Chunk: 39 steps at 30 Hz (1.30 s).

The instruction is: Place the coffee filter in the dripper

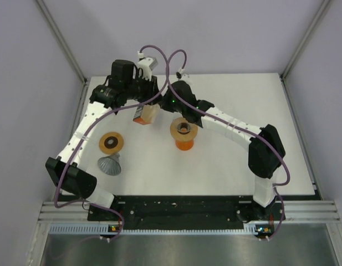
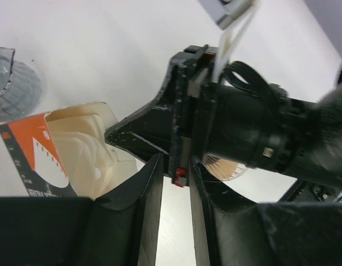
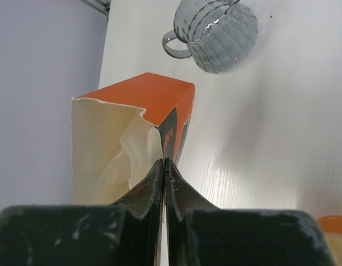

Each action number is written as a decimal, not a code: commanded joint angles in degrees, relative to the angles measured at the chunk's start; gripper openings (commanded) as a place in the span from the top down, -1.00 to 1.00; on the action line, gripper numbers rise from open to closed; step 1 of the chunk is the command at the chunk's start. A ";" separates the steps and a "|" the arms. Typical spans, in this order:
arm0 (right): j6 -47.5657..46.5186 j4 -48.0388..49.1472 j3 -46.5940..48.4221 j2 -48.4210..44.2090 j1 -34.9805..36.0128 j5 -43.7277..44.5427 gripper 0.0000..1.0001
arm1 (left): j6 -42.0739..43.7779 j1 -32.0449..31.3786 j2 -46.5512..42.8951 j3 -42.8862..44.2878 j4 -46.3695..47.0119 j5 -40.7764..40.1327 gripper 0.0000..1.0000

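Orange box [image 3: 154, 100]; right hand [image 3: 163, 162] closed, tips against filters [image 3: 104, 149].

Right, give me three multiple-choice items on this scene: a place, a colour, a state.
1. The ribbed grey glass dripper is: A beside the left arm; B beside the right arm; C off the table.
2. The torn-open cardboard filter box is: A blue; B orange; C green.
3. The right gripper is: A wide open; B shut; C out of view.
Answers: 1 A, it lies next to that arm's white link; 2 B, its top panel is orange; 3 B, its fingers meet.
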 commanded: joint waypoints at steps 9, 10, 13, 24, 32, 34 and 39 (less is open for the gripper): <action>-0.17 4.07 -1.06 -5.77 -0.25 -0.87 1.00 | 6.62 -0.89 3.81 -0.51 3.26 -21.75 0.42; -0.17 4.25 -1.06 -5.77 -0.25 -1.05 1.00 | 7.49 -0.89 3.90 -0.51 3.09 -22.46 0.42; -0.26 4.51 -1.32 -5.86 -0.16 -1.40 1.00 | 9.08 -0.80 4.34 -0.60 2.21 -23.43 0.42; -0.35 5.30 -1.67 -6.47 -0.25 -2.37 1.00 | 14.97 -0.80 4.25 -1.74 2.03 -27.29 0.37; -0.44 6.35 -1.41 -5.68 -0.25 -4.91 1.00 | 19.89 -0.98 5.65 -2.18 1.68 -27.47 0.37; -0.44 6.80 -1.41 -5.59 -0.25 -5.53 1.00 | 21.29 -0.98 6.27 -2.09 1.24 -27.47 0.38; -0.88 7.76 -0.88 -5.24 -0.16 -7.90 1.00 | 23.67 -0.98 7.76 -2.00 0.98 -29.93 0.38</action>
